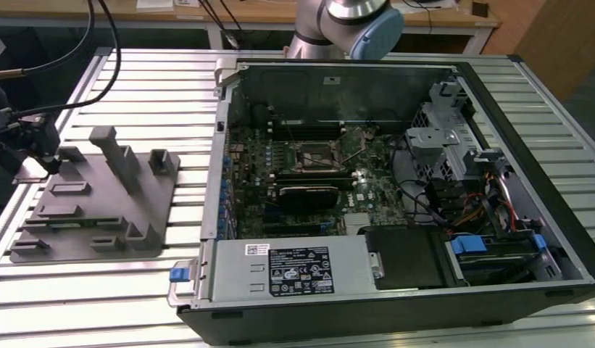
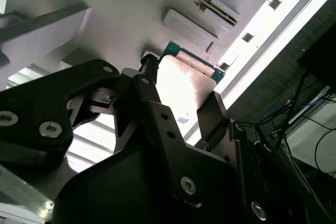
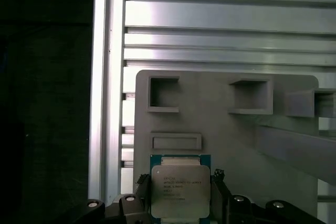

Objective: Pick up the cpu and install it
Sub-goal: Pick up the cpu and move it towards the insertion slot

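Observation:
The cpu (image 3: 180,190) is a small square chip with a shiny silver top and a green rim. It is held over the corner of the grey fixture plate (image 3: 226,129). In both wrist views my gripper (image 3: 180,178) straddles it, the black fingers (image 3: 142,182) pressed against two opposite edges. The second wrist view shows the cpu (image 2: 184,80) between the same fingers (image 2: 212,111) of the gripper (image 2: 181,85). In the exterior view the gripper (image 1: 50,154) hangs over the fixture plate (image 1: 94,210) at the view's left. The motherboard socket (image 1: 311,154) sits inside the open computer case (image 1: 529,109).
Upright grey posts (image 1: 114,156) and small pockets (image 3: 164,94) stand on the fixture plate near the gripper. The slatted metal table (image 1: 85,304) carries both plate and case. Cables (image 1: 94,65) trail above the gripper. A power supply (image 1: 288,270) fills the case's near side.

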`<action>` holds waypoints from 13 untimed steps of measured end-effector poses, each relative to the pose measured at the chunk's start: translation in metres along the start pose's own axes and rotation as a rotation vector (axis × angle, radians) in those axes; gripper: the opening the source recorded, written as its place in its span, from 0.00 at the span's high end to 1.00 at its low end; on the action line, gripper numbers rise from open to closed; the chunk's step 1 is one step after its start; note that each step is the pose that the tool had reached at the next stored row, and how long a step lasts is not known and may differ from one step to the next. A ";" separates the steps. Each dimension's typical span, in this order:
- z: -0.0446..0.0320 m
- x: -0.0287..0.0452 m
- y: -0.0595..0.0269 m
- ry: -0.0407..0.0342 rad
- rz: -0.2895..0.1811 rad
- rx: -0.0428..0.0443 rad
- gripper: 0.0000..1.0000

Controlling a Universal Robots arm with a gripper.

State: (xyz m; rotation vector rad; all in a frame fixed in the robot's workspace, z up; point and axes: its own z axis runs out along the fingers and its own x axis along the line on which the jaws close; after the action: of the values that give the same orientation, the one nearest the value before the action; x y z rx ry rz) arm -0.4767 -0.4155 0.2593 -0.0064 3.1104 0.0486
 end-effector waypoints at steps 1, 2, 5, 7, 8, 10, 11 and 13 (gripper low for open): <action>-0.0011 0.0000 0.0000 -0.0003 0.000 0.0000 0.45; -0.0024 -0.0001 0.0001 -0.0004 0.000 0.0000 0.45; -0.0059 -0.0002 0.0002 -0.0012 0.000 0.0000 0.45; -0.0082 -0.0003 0.0002 -0.0017 0.000 0.0000 0.45; -0.0094 -0.0003 0.0003 -0.0018 0.000 0.0000 0.45; -0.0117 -0.0004 0.0004 -0.0024 0.000 -0.0001 0.45; -0.0128 -0.0004 0.0004 -0.0025 0.000 -0.0001 0.45; -0.0148 -0.0004 0.0005 -0.0027 0.000 -0.0001 0.45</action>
State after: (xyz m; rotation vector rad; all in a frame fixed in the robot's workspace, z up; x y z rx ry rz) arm -0.4767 -0.4155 0.2741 -0.0064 3.1076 0.0488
